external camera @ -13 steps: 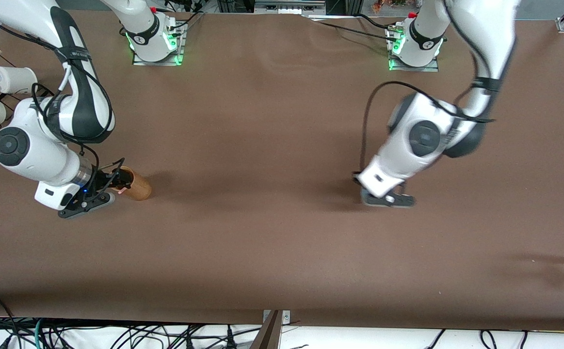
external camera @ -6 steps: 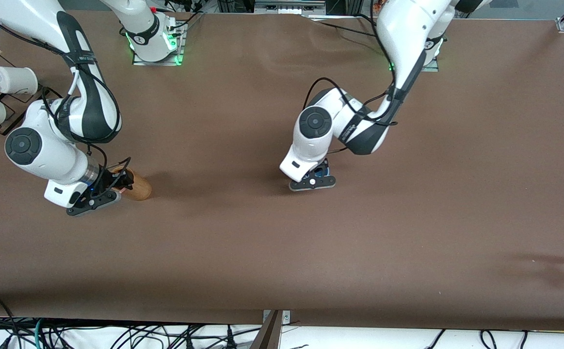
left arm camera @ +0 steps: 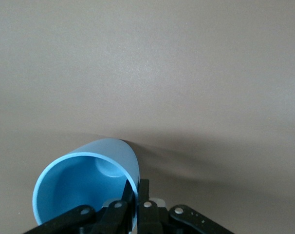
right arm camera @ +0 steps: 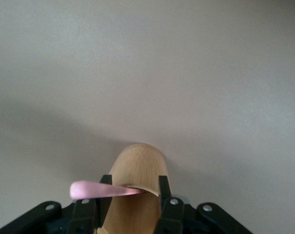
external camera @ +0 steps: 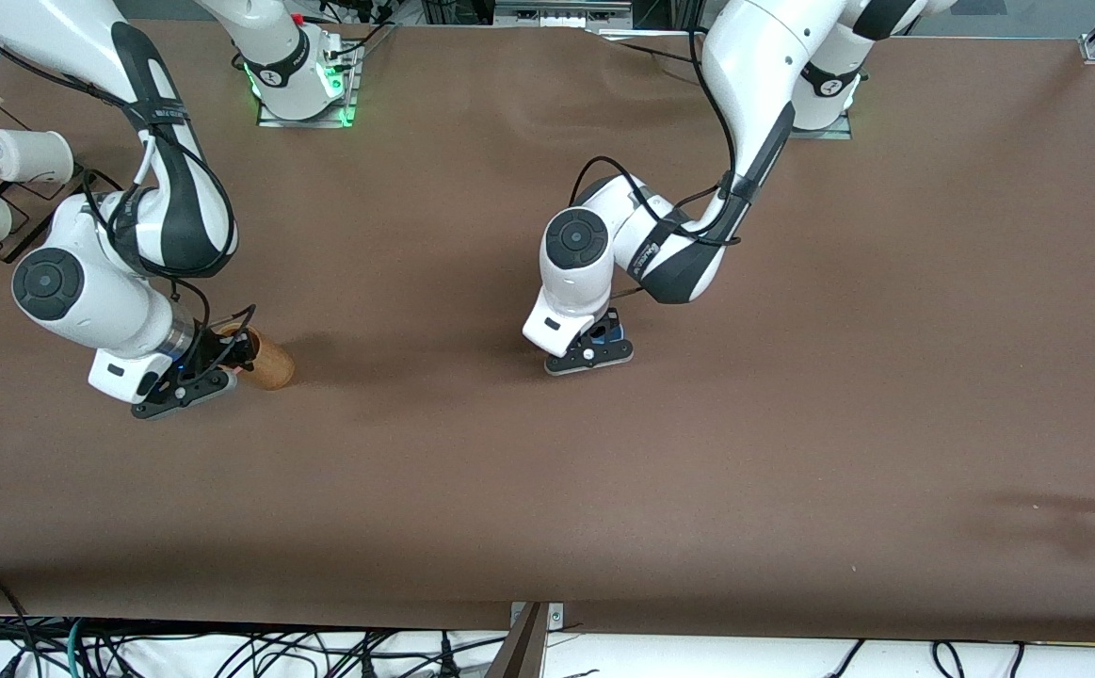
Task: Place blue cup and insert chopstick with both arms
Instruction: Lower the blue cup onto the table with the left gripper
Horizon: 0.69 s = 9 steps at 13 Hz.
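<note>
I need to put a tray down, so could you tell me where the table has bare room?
The brown table is bare between the left gripper holding the blue cup and the wooden cup at the right gripper. The strip nearest the camera is bare too. It is crowded around the white cups.

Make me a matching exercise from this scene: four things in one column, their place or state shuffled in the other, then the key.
Things:
1. blue cup
2. chopstick
3. wooden cup
4. white cup

Place or state:
A. pink, sticking out beside the right gripper fingers
B. rim pinched by the left gripper, near the table's middle
C. at the table's edge, toward the right arm's end, away from both grippers
D. stands on the table right below the right gripper

Pairs: 1-B, 2-A, 3-D, 4-C
</note>
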### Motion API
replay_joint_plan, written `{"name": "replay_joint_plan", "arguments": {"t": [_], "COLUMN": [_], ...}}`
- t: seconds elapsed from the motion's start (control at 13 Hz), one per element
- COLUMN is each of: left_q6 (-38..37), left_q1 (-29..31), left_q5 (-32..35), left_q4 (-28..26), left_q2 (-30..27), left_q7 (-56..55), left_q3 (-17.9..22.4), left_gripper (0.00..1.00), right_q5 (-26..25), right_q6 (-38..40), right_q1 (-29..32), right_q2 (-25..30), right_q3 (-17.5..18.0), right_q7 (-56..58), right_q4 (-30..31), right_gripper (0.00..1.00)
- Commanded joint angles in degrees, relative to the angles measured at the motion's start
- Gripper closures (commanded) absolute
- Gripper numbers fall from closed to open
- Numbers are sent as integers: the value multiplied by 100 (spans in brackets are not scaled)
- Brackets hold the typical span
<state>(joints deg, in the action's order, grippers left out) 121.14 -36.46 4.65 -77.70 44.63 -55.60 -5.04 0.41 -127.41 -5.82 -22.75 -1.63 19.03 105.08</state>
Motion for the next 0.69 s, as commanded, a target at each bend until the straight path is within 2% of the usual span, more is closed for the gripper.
{"name": "replay_joint_plan", "arguments": {"t": [0.0,0.08,0.15,0.23,0.31,0.38,0.62], "left_q6": [190,190,190,190,182,182,129], "left_q1": [-45,-45,-45,-28,-1,-1,25], "left_q5": [72,63,63,54,54,63,-7], "left_q4": [273,273,273,273,273,273,282], "left_q2": [371,345,336,318,309,283,187], "left_q7": [-65,-48,-39,-30,13,301,576], "left_q3": [99,152,161,161,161,161,161], "left_gripper": [89,70,64,47,19,0,0], "right_q5": [-67,-67,-67,-67,-67,-67,-67], "right_q6": [-65,-65,-65,-65,-65,-65,-47], "right_q1": [28,28,28,28,28,28,28], "right_q2": [130,130,122,122,130,122,148], "right_q3": [110,128,136,145,145,137,137], "right_q7": [-5,-14,-22,-14,-22,-14,30], "right_q4": [135,135,135,135,135,135,118], "right_gripper": [69,72,75,81,81,85,95]}}
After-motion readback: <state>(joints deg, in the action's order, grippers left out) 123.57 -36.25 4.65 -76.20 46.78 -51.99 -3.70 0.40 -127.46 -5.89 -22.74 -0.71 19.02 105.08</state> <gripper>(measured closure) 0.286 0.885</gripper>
